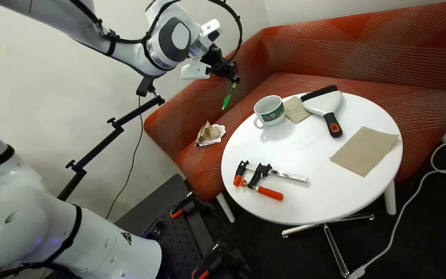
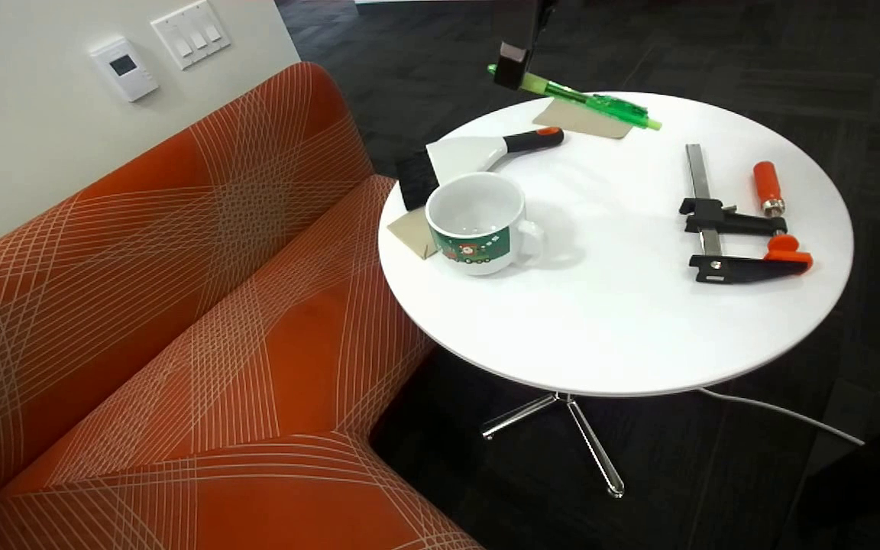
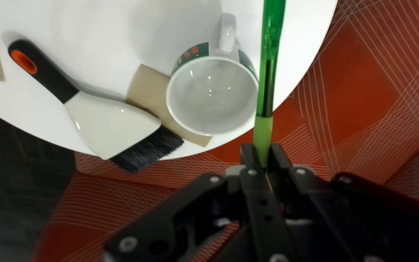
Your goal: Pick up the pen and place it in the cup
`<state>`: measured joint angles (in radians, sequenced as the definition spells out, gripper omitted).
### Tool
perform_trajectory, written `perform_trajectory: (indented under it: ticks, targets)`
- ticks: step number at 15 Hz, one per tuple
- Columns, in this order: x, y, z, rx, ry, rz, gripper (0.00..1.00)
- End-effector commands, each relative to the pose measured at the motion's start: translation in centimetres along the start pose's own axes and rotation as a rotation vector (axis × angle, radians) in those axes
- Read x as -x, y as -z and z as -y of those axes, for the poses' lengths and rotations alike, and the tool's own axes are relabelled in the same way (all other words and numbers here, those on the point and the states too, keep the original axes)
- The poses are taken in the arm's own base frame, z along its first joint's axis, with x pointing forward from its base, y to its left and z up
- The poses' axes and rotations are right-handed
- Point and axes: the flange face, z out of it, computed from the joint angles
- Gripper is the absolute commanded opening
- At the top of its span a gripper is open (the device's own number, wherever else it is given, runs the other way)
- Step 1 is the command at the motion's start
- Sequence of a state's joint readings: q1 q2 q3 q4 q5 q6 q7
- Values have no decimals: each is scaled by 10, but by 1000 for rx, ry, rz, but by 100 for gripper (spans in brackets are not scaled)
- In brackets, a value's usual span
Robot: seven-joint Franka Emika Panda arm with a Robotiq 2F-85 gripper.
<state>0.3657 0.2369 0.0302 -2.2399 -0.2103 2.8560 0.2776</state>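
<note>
My gripper [image 3: 264,154] is shut on one end of the green pen [image 3: 268,69] in the wrist view. The gripper also shows in both exterior views [image 1: 235,78] [image 2: 515,70]. It holds the pen [image 1: 228,98] [image 2: 593,103] tilted, in the air above the height of the table. The white cup [image 1: 270,111] with a green printed band stands upright on the round white table [image 1: 292,151]. The cup also shows in an exterior view [image 2: 478,221] and in the wrist view [image 3: 211,96]. In the wrist view the pen passes beside the cup's rim. The pen is apart from the cup.
A brush with a white head [image 1: 325,104] and a small brown napkin [image 2: 413,233] lie close to the cup. A red-and-black clamp [image 1: 263,174] and a larger brown napkin [image 1: 365,151] lie on the table. A red sofa [image 2: 257,367] stands beside the table.
</note>
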Motion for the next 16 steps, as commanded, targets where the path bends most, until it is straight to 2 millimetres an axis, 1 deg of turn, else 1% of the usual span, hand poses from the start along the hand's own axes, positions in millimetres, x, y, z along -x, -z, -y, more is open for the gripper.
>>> perform_trajectory:
  ticks: [1,2,7,8,12,16]
  targets:
    - [-3,3,2,-17,51,-5,3]
    - [-5,4,4,-24,66,-7,12]
    - [-3,0,3,-23,61,0,12]
    - [-3,0,3,-23,61,0,3]
    - [-17,-11,5,-53,145,-110,3]
    - [-33,-31,4,-69,234,-213,3]
